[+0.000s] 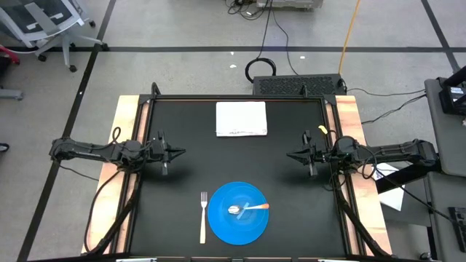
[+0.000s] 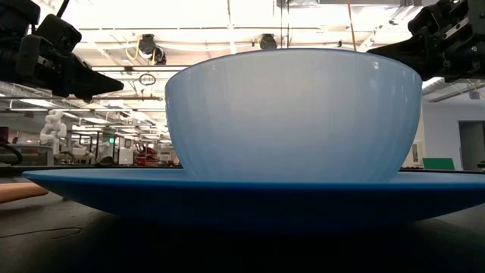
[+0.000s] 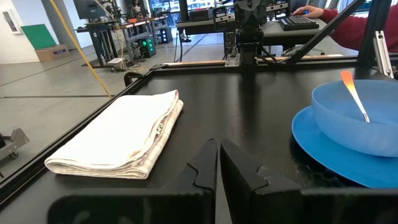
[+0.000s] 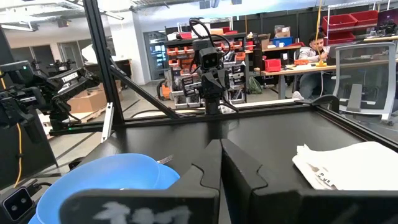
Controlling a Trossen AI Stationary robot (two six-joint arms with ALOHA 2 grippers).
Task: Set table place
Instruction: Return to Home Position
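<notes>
The blue plate (image 1: pixel 237 212) lies on the black table (image 1: pixel 240 156) near its front edge. The translucent blue bowl (image 2: pixel 294 114) stands on the plate, and the orange-handled spoon (image 1: pixel 251 207) rests in the bowl with its handle (image 3: pixel 353 93) leaning on the rim. The pale-handled fork (image 1: pixel 203 217) lies flat on the table left of the plate. My left gripper (image 1: pixel 180 152) is shut and empty at the table's left side. My right gripper (image 1: pixel 289 155) is shut and empty at the right side. Both hover clear of the plate.
A folded white cloth (image 1: pixel 242 118) lies flat at the far middle of the table. Pale wooden strips (image 1: pixel 125 131) run along the left and right sides. A person sits at a desk (image 4: pixel 317 50) beyond the table. Bare black top lies between the two grippers.
</notes>
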